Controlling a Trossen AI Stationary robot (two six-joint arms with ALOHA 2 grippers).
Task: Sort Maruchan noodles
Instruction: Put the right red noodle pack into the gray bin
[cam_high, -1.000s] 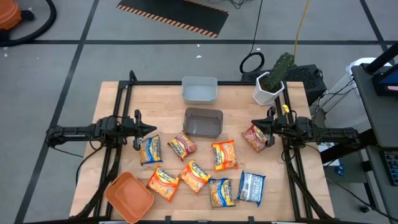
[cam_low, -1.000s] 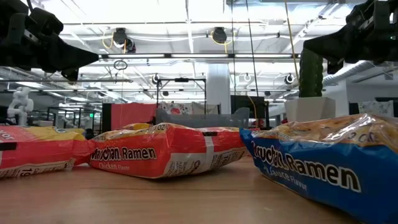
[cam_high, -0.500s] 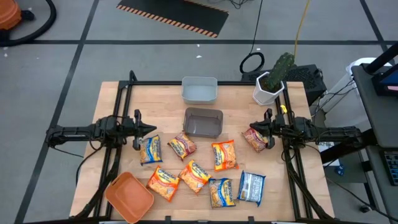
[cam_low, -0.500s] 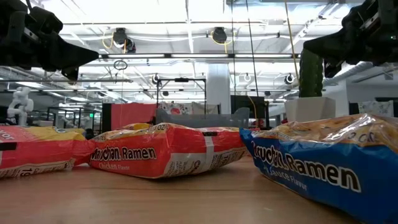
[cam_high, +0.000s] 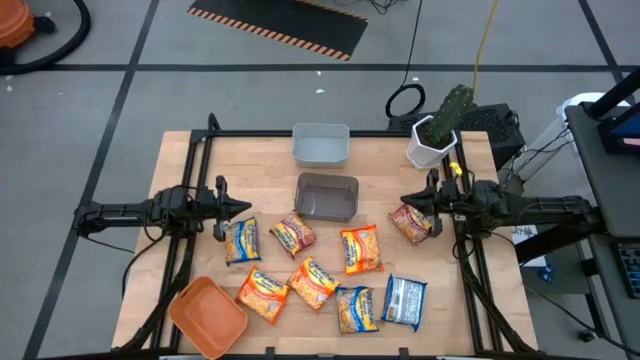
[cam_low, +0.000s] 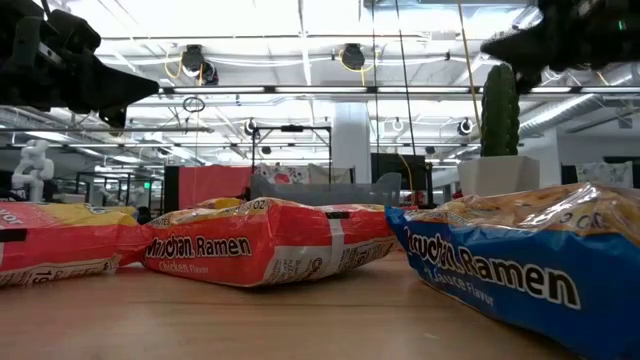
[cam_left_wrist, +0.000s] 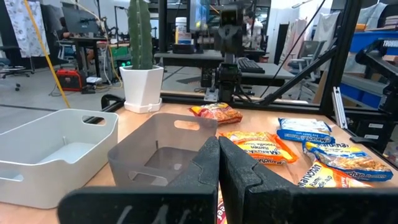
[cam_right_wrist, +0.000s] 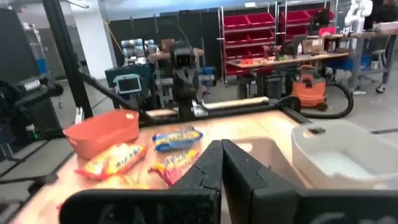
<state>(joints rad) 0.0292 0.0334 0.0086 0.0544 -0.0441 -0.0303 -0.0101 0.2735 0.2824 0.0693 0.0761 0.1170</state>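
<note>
Several Maruchan packets lie flat on the wooden table. In the high view they are two reddish ones (cam_high: 411, 222), orange ones (cam_high: 242, 240) (cam_high: 292, 234) (cam_high: 361, 249) (cam_high: 313, 283) (cam_high: 262, 294), two blue-and-orange ones (cam_high: 357, 309) and a blue-and-silver one (cam_high: 404, 301). My left gripper (cam_high: 243, 207) hovers shut above the table's left side, just beyond the leftmost packet; its fingers (cam_left_wrist: 219, 163) are closed together. My right gripper (cam_high: 404, 201) is shut too (cam_right_wrist: 222, 163). It hangs high in the low view (cam_low: 487, 46), just beyond the right-hand reddish packet.
A grey bin (cam_high: 327, 196) sits mid-table, with a pale bin (cam_high: 321, 145) beyond it at the far edge. A potted cactus (cam_high: 435, 140) stands at the far right corner. An orange tray (cam_high: 207, 317) rests at the near left corner. Bare wood lies between the arms and bins.
My right gripper has risen, staying shut, and has drifted slightly toward the table's middle. The reddish packet beneath it has stayed where it was. My left arm has kept still.
</note>
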